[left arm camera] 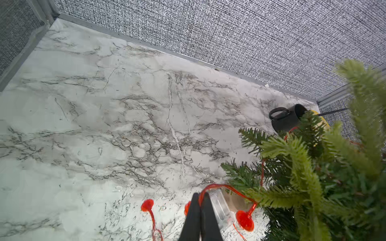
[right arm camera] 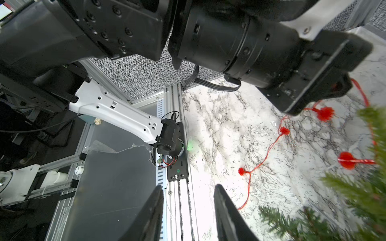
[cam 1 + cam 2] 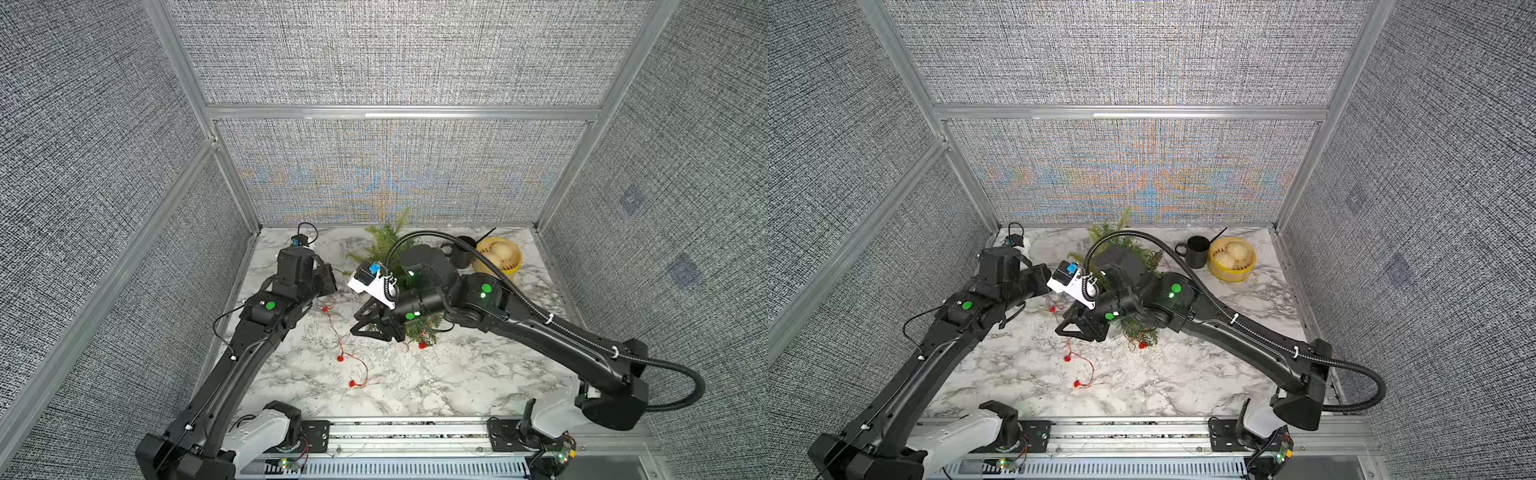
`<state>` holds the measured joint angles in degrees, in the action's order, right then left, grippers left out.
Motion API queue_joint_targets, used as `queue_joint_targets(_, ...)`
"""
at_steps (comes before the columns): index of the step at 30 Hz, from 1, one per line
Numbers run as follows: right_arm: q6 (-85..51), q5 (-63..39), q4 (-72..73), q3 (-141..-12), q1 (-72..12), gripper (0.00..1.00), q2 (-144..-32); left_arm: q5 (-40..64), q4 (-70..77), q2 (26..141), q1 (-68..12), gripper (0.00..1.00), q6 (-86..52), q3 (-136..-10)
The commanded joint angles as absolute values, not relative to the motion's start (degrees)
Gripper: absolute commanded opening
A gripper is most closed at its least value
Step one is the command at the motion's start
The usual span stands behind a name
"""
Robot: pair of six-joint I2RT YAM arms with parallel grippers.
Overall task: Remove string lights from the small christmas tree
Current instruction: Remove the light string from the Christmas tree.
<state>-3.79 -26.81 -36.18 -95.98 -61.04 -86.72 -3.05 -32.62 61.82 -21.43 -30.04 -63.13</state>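
Left claw (image 1: 200, 198): clamped on lights (image 1: 244, 219).
Right claw (image 2: 189, 186): apart, empty.
Done: part off tree (image 1: 302, 167).
Remaining: probably some loops inside.

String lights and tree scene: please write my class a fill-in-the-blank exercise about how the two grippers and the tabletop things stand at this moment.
1. The left gripper is ____ on the thin red-orange wire of the string lights with red bulbs.
2. The right gripper, beside the small green artificial christmas tree, has its jaws ____ with nothing between them.
3. The black mug stands next to a round ____ basket holding pale buns.

Missing words: shut; open; yellow.
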Motion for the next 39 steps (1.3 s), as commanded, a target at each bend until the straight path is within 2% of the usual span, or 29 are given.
queue_joint_targets(1,-2.4,-22.1,-39.4,-95.0,-60.8,0.43,-84.7,-4.7,-30.7,62.3,-21.4,0.0,-29.8,-63.6)
queue_joint_targets(8,-3.1,-18.7,-40.5,-92.2,-58.5,0.45,-80.5,-1.1,-32.0,58.7,-21.4,0.0,-31.7,-60.9)
queue_joint_targets(17,-3.6,-18.1,-40.8,-91.5,-56.6,0.46,-79.5,-3.2,-32.6,54.7,-21.4,0.0,-32.8,-54.4)
queue_joint_targets(28,-3.3,-20.7,-40.0,-90.8,-52.4,0.48,-78.8,-5.6,-30.8,62.1,-21.4,0.0,-32.9,-54.9)
queue_joint_targets(39,-2.9,-22.4,-39.1,-88.1,-48.8,0.5,-76.4,-8.3,-29.7,70.1,-21.3,0.0,-29.8,-63.4)
